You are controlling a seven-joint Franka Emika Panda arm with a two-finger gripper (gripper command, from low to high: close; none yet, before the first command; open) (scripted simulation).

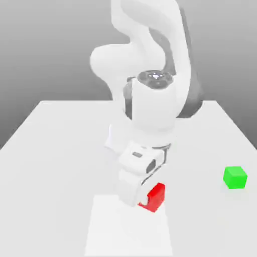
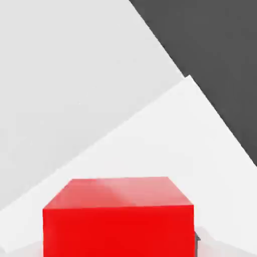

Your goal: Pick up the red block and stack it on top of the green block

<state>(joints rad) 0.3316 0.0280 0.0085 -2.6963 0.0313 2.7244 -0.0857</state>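
Note:
The red block (image 1: 154, 196) sits low over the table's front middle in the exterior view, tilted and partly hidden behind the white hand. My gripper (image 1: 145, 200) is shut on it. In the hand view the red block (image 2: 118, 216) looms very close, with a sliver of a dark fingertip (image 2: 196, 237) pressed against one side. The green block (image 1: 235, 177) rests alone on the table toward the exterior view's right, well apart from the gripper.
The white table (image 1: 60, 150) spreads wide around the arm, and a brighter rectangular patch (image 1: 130, 231) lies under the hand near the front edge. My bulky white arm (image 1: 150, 110) rises over the table's middle.

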